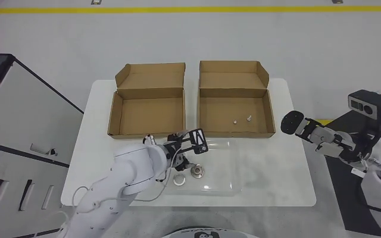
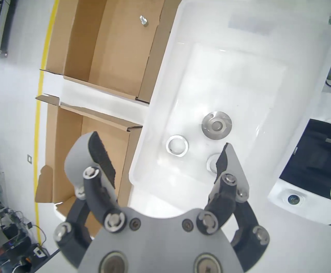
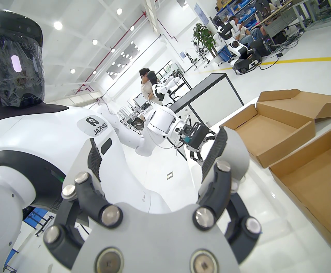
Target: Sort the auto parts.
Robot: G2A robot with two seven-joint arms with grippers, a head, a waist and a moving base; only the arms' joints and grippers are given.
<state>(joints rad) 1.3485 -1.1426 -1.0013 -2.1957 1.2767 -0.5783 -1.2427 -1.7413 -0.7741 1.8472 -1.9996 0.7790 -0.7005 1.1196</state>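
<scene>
Your left gripper [image 1: 190,146] [image 2: 161,147] hangs spread wide with nothing between its pads. It is over the 10 o'clock corner of the clear tray [image 1: 238,178], just at the left box's [image 1: 146,116] near wall.

In the left wrist view, a ring [image 2: 177,145] lies flat in the tray right under the gap between the fingers, hole facing up. A second ring [image 2: 212,162] lies flat too, half hidden behind one fingertip; in the top view it sits at 7 o'clock from the gripper. The flange [image 1: 197,172] [image 2: 216,125] is at 6 o'clock from the gripper, flat on the tray floor with its bore pointing straight up. These three are round, so none shows a long axis, and they lie near each other without touching.

The tray wall carries a pale label patch [image 2: 248,20], and its print cannot be read.

At 2 o'clock from the gripper, the right box [image 1: 235,113] holds two bolts [image 1: 236,121] [image 1: 249,117] near each other. They are too small for you to tell which way they point.

Your right gripper [image 1: 292,122] [image 3: 157,144] is also spread and holding nothing. It is at the table's [image 1: 286,184] 3 o'clock edge, just beside the right box.
</scene>
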